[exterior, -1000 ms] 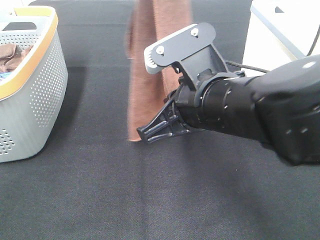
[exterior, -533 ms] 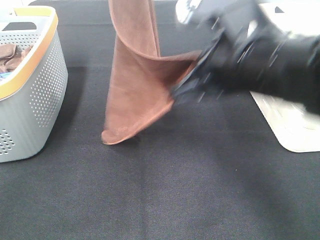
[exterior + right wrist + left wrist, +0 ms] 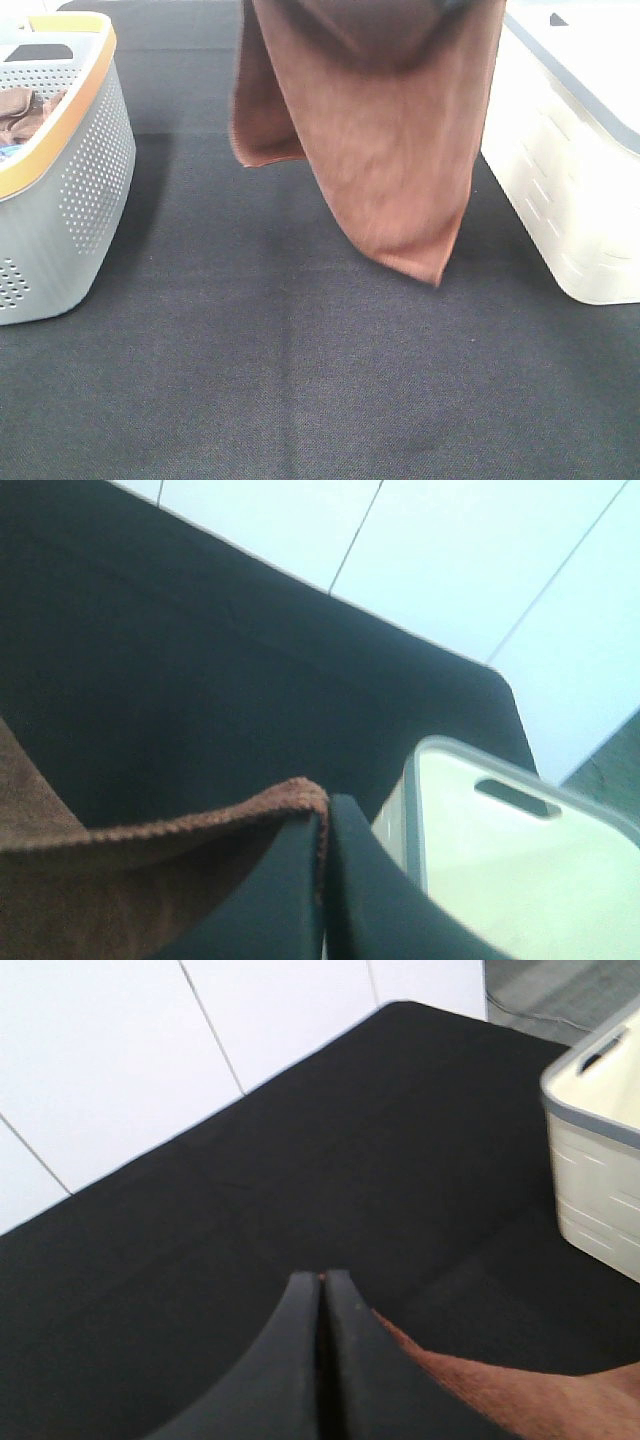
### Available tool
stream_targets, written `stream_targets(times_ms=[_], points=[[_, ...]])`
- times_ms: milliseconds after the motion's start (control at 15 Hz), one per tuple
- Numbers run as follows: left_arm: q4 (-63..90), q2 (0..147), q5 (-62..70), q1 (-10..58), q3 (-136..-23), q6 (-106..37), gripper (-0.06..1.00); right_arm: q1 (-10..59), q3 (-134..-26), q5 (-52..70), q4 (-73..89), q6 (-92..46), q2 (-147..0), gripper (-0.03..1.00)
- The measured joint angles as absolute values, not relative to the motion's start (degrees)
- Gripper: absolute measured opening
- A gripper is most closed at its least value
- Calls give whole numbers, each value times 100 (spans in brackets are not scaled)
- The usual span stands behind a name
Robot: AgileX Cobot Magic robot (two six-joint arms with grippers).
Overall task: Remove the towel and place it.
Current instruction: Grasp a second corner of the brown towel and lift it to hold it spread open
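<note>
A black desk (image 3: pixel 300 400) fills the scene; a white bin (image 3: pixel 580 200) stands at right, an orange-rimmed grey basket (image 3: pixel 80 200) at left; between them the rust-brown towel (image 3: pixel 390 150) hangs over the desk; the 2 tools, left tool (image 3: pixel 322 1278) and right tool (image 3: pixel 324 815), each pinch its hem, jaws pressed together.
</note>
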State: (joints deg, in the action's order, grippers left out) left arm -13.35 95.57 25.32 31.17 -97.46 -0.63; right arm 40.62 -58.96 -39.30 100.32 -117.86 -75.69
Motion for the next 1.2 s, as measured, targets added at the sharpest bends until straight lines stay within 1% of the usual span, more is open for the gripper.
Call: stream_targets(times_ms=[133,200,333,400,600,733,867,933,1000,1200], points=[[-1335,9757,1811,2750,-9746,-63,0,3403,-6211,-3323,9769,-11814,-7821,0],[-1335,9918,1163,2487,-9746,-63,0,2968,-6549,-3071,9448,-11814,-8216,0],[-1324,10204,344,2166,-9746,-63,0,2618,-7002,-2865,9270,-11814,-8652,0],[-1295,10376,0,2045,-9746,-57,0,2406,-7506,-2653,9253,-11814,-9121,0],[-1278,11024,-985,1702,-9746,-46,0,2355,-8657,-2595,9225,-11889,-10164,0],[-1272,11373,-1232,1610,-9746,-46,0,2355,-9219,-2595,9207,-12003,-10772,0],[-1272,11637,-1071,1610,-9746,-46,0,2349,-9356,-2567,9282,-12112,-11173,0],[-1272,11688,-636,1610,-9746,-46,0,2349,-9356,-2567,9517,-12152,-11287,0],[-1272,11700,69,1633,-9746,-46,0,2349,-9345,-2607,9803,-12290,-11373,0],[-951,11700,2028,1667,-9746,-46,0,2424,-8927,-2636,9924,-12651,-11379,0]])
